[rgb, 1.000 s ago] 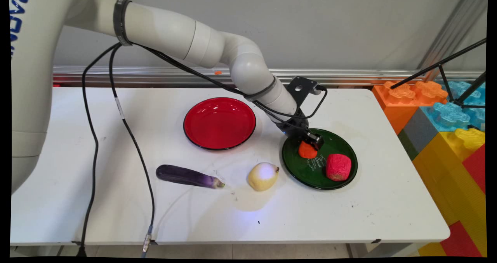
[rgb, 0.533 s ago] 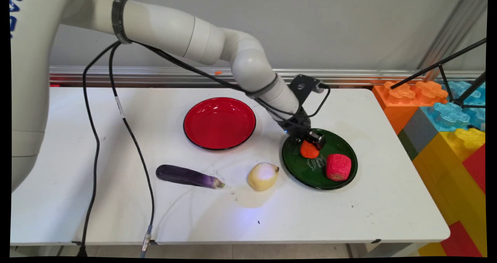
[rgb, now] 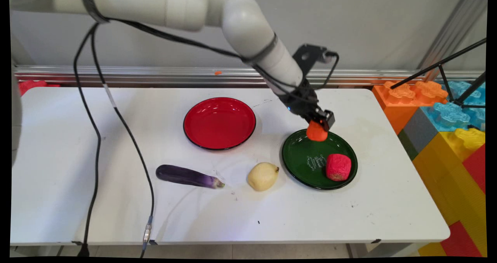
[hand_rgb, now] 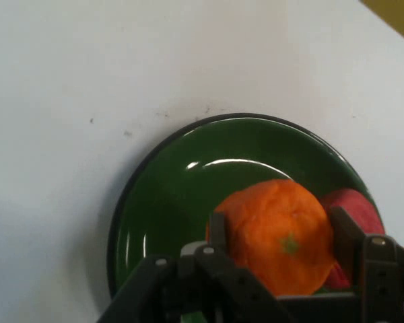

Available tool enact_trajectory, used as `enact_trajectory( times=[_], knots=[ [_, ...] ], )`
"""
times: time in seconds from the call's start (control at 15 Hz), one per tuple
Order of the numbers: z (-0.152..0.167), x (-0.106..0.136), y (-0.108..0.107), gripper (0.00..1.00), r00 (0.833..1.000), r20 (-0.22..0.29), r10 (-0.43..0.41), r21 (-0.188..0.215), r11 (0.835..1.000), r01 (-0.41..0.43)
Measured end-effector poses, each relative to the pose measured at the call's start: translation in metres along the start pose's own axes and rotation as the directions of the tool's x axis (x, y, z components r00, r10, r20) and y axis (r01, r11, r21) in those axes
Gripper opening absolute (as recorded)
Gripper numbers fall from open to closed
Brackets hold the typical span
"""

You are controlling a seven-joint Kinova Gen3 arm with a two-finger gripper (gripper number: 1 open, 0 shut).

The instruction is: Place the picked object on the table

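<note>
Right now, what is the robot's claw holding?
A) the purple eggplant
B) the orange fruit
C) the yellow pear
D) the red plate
B: the gripper is shut on the orange fruit, lifted above the green plate.

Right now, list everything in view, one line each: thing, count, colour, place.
orange fruit: 1, orange, held off the plate by the gripper, above the green plate's far rim
green plate: 1, dark green, right of the table's centre
red fruit: 1, red, on the green plate's right side
red plate: 1, red with black rim, table centre
yellow fruit: 1, pale yellow, left of the green plate
eggplant: 1, purple, near side, left of the yellow fruit
table: 1, white
foam blocks: several, orange, blue, yellow, red, right of table
gripper: 1, black, shut on the orange fruit
</note>
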Motion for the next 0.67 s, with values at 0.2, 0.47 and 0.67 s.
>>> enact_trajectory(
  times=[0.2,0.47,0.67],
  knots=[
    [-0.039,-0.001,-0.003,0.00,0.999,0.010,0.032,-0.001,0.999,-0.032],
    [-0.073,-0.018,-0.018,0.00,0.995,0.046,0.086,0.009,0.996,-0.087],
    [-0.090,-0.042,-0.034,0.00,0.988,0.089,0.128,0.018,0.991,-0.130]
  ],
)
